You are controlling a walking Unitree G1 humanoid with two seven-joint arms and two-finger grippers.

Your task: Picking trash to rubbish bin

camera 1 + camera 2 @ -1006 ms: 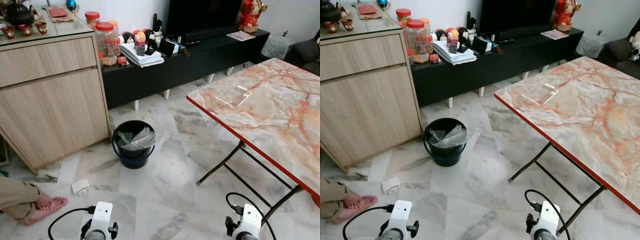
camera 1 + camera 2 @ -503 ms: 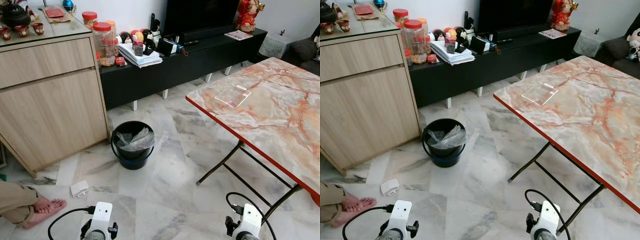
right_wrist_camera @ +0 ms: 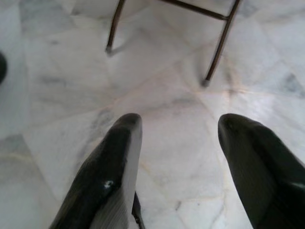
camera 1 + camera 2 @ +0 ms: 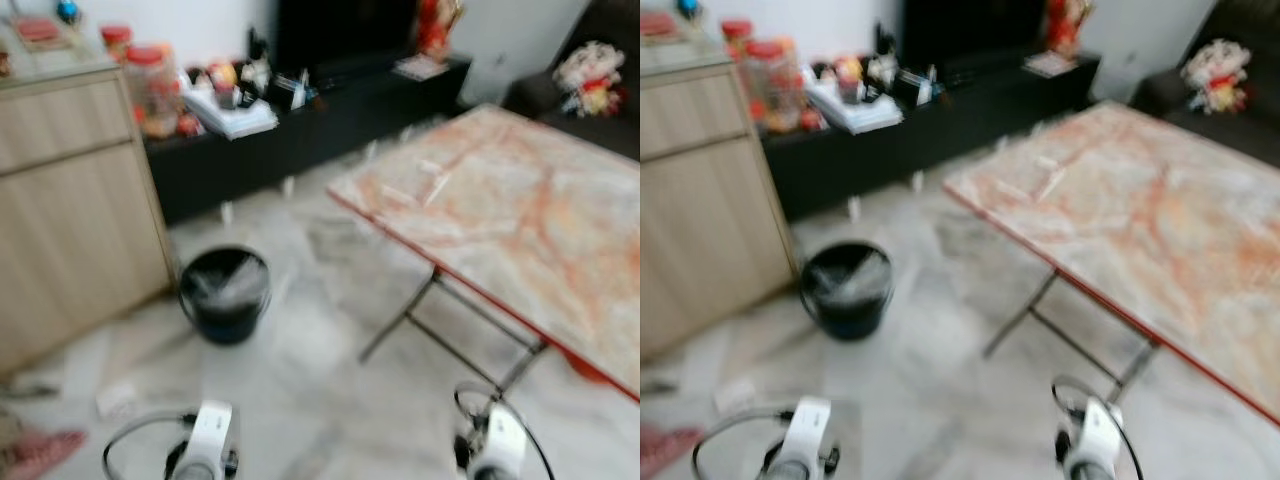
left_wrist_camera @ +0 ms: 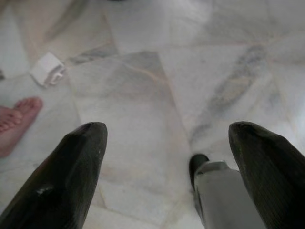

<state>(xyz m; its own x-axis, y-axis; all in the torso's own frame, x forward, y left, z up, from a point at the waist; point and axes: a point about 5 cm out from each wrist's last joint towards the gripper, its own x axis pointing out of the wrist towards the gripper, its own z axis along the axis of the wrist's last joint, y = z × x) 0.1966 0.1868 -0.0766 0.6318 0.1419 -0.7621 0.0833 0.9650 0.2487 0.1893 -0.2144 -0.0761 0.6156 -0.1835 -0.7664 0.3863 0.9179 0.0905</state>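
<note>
On the pale marble floor ahead, head views blurred: round black plastic bin (image 4: 224, 294) with a clear liner stands near the corner of the light wooden cabinet (image 4: 70, 200), well short of the black low TV bench (image 4: 330, 110). Small white crumpled piece of trash (image 4: 118, 397) lies on the floor between bin and robot, off to the left. Orange-veined marble-top folding table (image 4: 520, 220) on the right; something pale and flat near its far edge, too smeared to identify. Both arms low at the frame's bottom edge.

Left wrist view: left gripper (image 5: 167, 171), fingers spread wide, nothing between them, pointing down at bare floor. White trash sits beyond the fingertips toward the gripper's outer side, well apart. A person's bare foot (image 5: 16, 121) rests on the floor near it.

Right wrist view: right gripper (image 3: 183, 162), likewise parted and empty, above the floor near the table's dark metal legs (image 3: 217, 45).

Judgement: early stage. Nothing grasped, trash not yet reached; approach, pickup and carry to the bin all remain.
</note>
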